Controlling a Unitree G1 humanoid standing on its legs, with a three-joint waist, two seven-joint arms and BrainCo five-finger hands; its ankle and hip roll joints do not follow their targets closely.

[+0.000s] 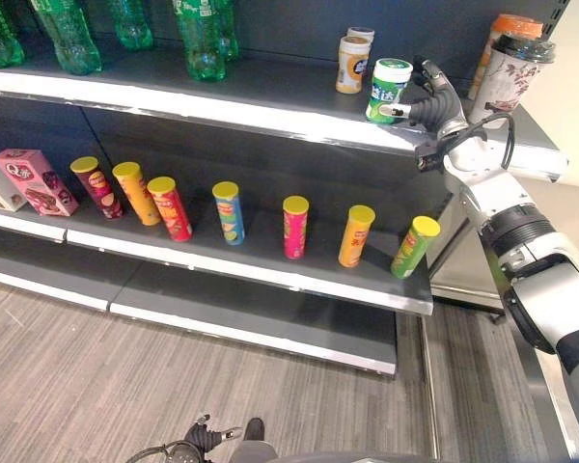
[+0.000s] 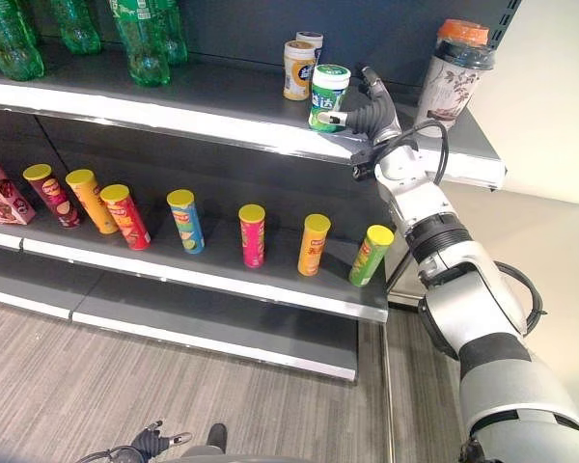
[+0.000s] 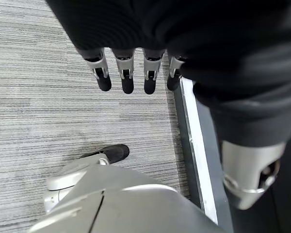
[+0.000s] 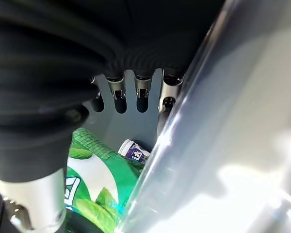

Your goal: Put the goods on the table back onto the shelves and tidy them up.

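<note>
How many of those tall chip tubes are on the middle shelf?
7, in one row along the middle shelf: dark red, orange, red, blue, pink, yellow-orange, green.

Open shelf [image 1: 270, 92] left of jars [image 1: 352, 63]

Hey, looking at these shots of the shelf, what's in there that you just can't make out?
- Right hand at the green-and-white can: its dark cover hides the fingers in the eye views, so a grasp cannot be confirmed.
- Right wrist view: a large glossy object crosses the frame and cuts off the can; the small jar behind is too small to identify.
- Green bottles: tops cut off by the eye view's upper edge.
</note>
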